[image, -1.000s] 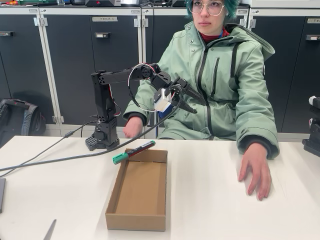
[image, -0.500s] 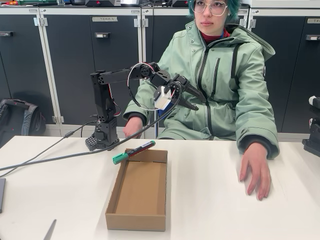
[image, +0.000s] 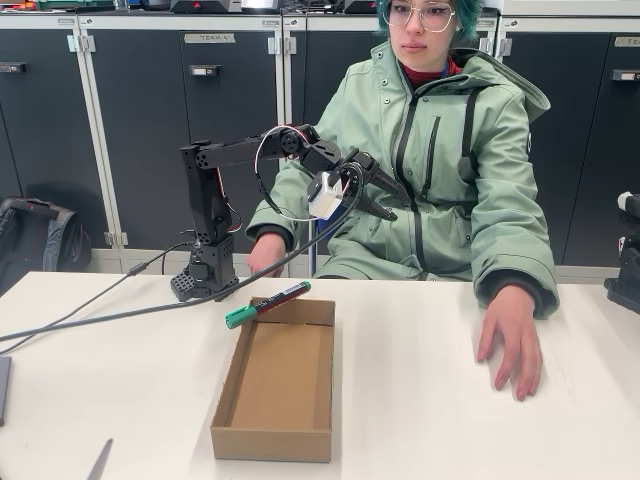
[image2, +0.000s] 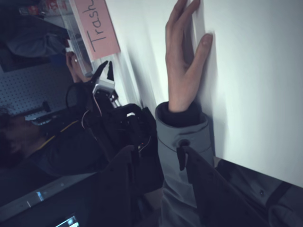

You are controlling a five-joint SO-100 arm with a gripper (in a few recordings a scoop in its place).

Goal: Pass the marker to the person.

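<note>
Dark cabinets (image: 150, 130) back our white desk (image: 420, 400), where the marker (image: 267, 303) lies across the far left corner of an open cardboard box (image: 275, 385), green cap pointing left and toward us. Our claw (image: 388, 204) hangs released and empty, raised well above the marker and to its right, before the person (image: 440, 170). We judge it must drop down-left. Their hand (image: 512, 340) rests flat near the desk's right edge, with open room between.

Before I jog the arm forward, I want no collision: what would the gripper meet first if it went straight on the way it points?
Probably the person: the gripper, open and empty, points rightward toward their jacket, though depth is unclear.
</note>
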